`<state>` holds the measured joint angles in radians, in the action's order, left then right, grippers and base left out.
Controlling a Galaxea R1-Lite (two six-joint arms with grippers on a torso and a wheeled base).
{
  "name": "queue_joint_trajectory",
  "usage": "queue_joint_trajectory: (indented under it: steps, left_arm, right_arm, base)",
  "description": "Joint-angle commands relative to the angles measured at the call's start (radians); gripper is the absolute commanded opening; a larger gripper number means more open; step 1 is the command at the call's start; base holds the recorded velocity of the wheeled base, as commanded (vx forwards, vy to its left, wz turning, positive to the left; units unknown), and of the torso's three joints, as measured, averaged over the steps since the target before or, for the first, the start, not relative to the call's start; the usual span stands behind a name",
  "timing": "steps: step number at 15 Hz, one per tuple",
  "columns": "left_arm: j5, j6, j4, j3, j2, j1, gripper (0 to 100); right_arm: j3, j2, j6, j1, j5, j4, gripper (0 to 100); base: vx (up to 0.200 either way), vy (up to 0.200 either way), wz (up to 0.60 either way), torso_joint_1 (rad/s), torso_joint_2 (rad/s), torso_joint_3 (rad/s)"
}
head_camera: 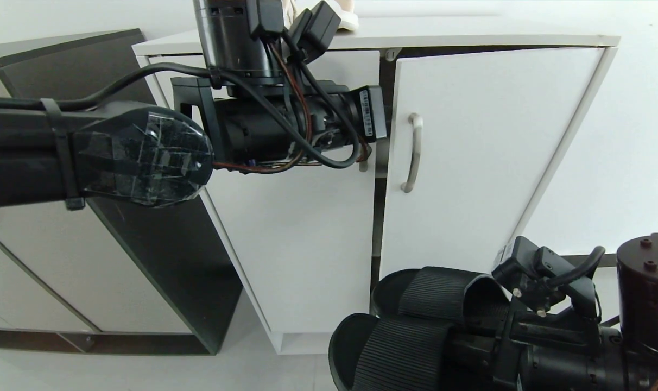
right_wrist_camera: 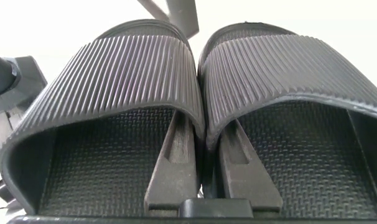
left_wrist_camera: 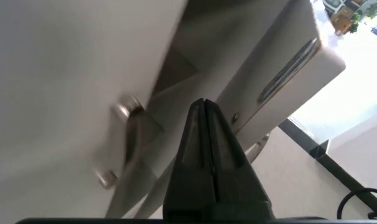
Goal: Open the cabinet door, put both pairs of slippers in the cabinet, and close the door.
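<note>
The white cabinet (head_camera: 470, 38) has two doors with a dark gap between them. Its right door (head_camera: 470, 163), with a silver handle (head_camera: 413, 153), stands slightly ajar. My left arm's wrist (head_camera: 307, 130) hangs in front of the left door (head_camera: 296, 244), near its inner edge. My left gripper (left_wrist_camera: 204, 109) is shut on nothing, its tips pointing at the gap beside the left door's handle (left_wrist_camera: 121, 112). Low at the front right, my right gripper (right_wrist_camera: 204, 162) is shut on a pair of black ribbed slippers (head_camera: 416, 326), one finger (right_wrist_camera: 173, 168) inside each slipper (right_wrist_camera: 114, 93).
A dark-sided shelf unit (head_camera: 166, 250) stands against the cabinet's left side. A pale object (head_camera: 348, 20) lies on the cabinet top, partly hidden by my left arm. White wall shows to the right of the cabinet.
</note>
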<state>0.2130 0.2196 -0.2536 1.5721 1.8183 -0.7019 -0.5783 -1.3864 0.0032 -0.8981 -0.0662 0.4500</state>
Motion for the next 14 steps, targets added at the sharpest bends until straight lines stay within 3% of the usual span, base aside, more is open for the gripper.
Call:
queue_joint_trajectory:
  steps: [1, 4, 7, 8, 9, 11, 14]
  left_arm:
    - [-0.024, -0.002, -0.001, -0.009, -0.004, -0.054, 0]
    - [-0.044, -0.003, -0.003, -0.024, -0.005, -0.146, 0]
    - [-0.053, -0.006, -0.004, -0.029, -0.001, -0.136, 0]
    - [-0.087, -0.008, -0.013, -0.034, -0.007, -0.113, 0]
    - [-0.19, -0.008, -0.073, -0.055, -0.025, -0.08, 0]
    - [-0.348, -0.005, -0.174, -0.185, -0.111, -0.028, 0]
    - [-0.48, -0.019, -0.161, -0.537, -0.441, 0.102, 0]
  right_arm:
    - [0.02, 0.009, 0.0, -0.025, -0.009, 0.001, 0]
    - [0.067, 0.073, -0.055, -0.087, -0.053, -0.002, 0]
    - [0.066, 0.067, -0.06, -0.084, -0.053, 0.003, 0]
    - [0.061, 0.056, -0.057, -0.073, -0.053, 0.003, 0]
    - [0.051, 0.03, -0.055, -0.027, -0.049, 0.013, 0]
    - [0.017, -0.005, -0.051, 0.048, -0.004, 0.026, 0]
    - [-0.061, -0.095, 0.124, 0.074, 0.223, 0.027, 0]
  base:
    - [-0.2, 0.0, 0.0, 0.002, 0.01, 0.002]
    - [-0.2, 0.0, 0.0, 0.001, 0.0, 0.001]
    - [-0.2, 0.0, 0.0, 0.005, 0.0, 0.004]
    - [0.0, 0.0, 0.0, 0.0, 0.0, 0.0]
    - [0.0, 0.0, 0.0, 0.0, 0.0, 0.0]
    - [0.0, 0.0, 0.0, 0.0, 0.0, 0.0]
    - [0.0, 0.0, 0.0, 0.0, 0.0, 0.0]
